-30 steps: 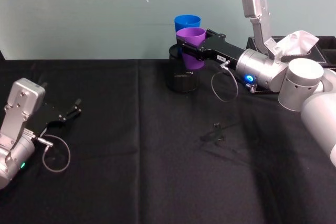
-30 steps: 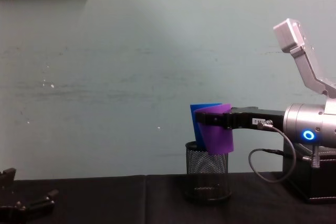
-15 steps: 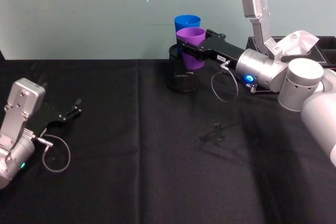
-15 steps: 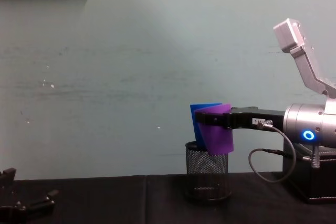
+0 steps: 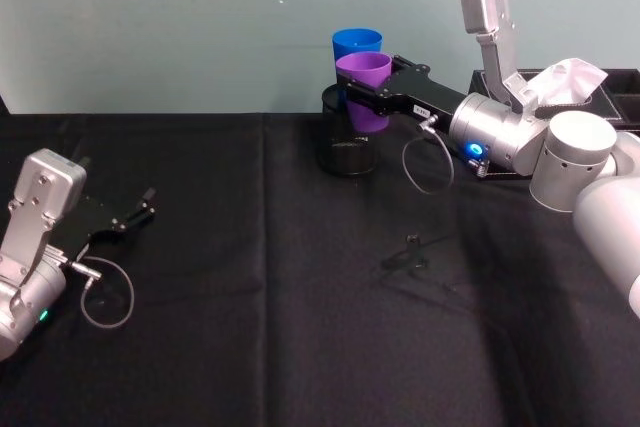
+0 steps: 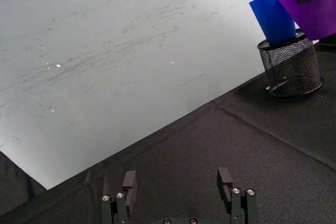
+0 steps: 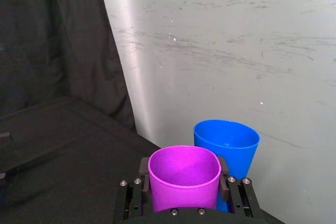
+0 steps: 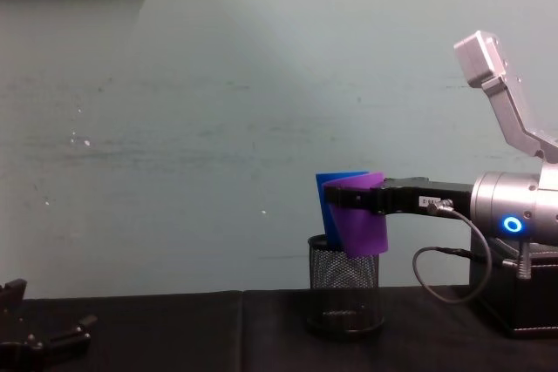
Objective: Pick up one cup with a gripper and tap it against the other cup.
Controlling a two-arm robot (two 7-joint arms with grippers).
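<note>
The left gripper hovers above the black table, open and empty. The blue cup stands in the mesh pen holder. The purple cup hangs just beside it, squeezed by the right gripper.
</note>
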